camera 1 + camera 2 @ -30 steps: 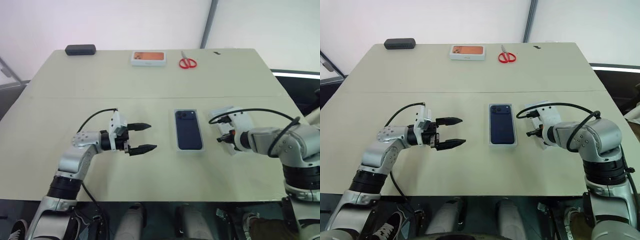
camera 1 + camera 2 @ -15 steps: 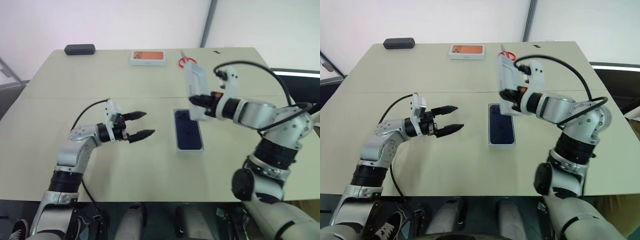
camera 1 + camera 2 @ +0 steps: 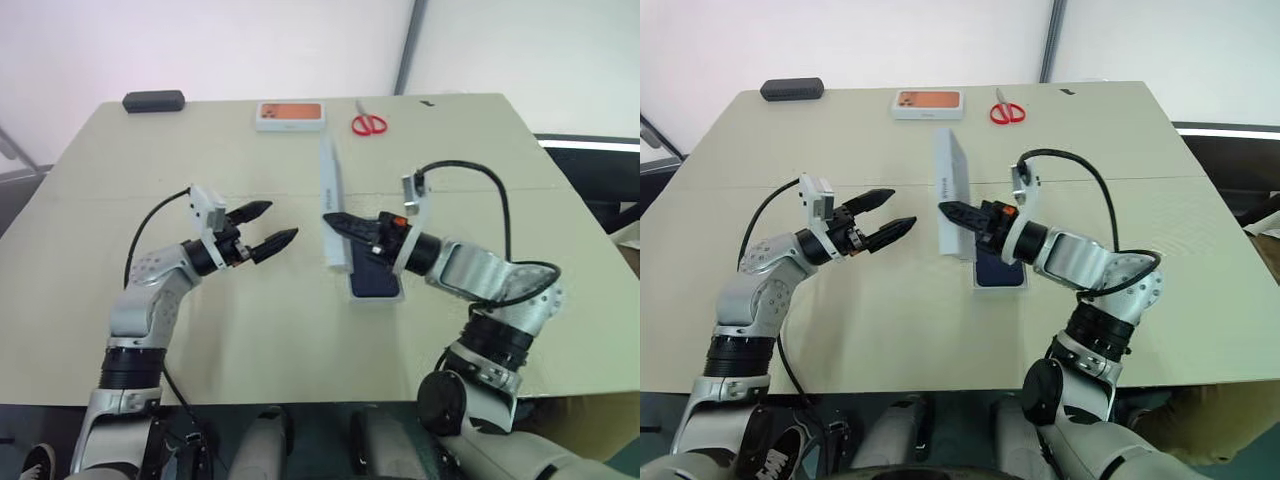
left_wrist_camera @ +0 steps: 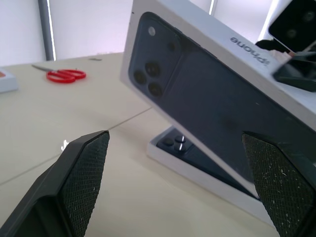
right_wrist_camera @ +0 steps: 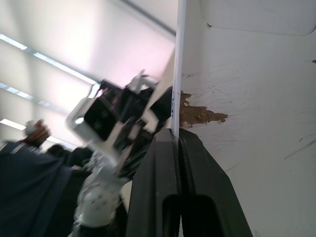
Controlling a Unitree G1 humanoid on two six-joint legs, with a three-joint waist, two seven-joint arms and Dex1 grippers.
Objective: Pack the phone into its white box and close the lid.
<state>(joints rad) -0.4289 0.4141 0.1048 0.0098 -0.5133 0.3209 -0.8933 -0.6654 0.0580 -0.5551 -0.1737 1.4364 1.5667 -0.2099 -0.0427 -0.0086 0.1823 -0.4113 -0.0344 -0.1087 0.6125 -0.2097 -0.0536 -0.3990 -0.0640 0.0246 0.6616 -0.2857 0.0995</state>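
The dark navy phone (image 3: 374, 276) lies face down in the white box (image 3: 376, 298) at the table's middle. My right gripper (image 3: 334, 221) is shut on one wall of the lid (image 3: 329, 200), holding it up on edge over the box's left side. In the left wrist view the lid's (image 4: 212, 89) printed phone back faces my left gripper, tilted above the box (image 4: 197, 170). The right wrist view has the fingers (image 5: 170, 163) pinching the lid's thin wall, with its plain white inside (image 5: 247, 74) beside them. My left gripper (image 3: 266, 227) stands open just left of the lid, holding nothing.
At the table's far edge lie red scissors (image 3: 368, 124), a white box with an orange picture (image 3: 291, 115) and a black case (image 3: 153, 101). Bare tabletop (image 3: 250, 320) spreads in front of both arms and to the right of the box.
My right gripper lifted the lid off the table right of the box, swung it left and stood it on edge. My left gripper rose a little and edged toward the table's far side.
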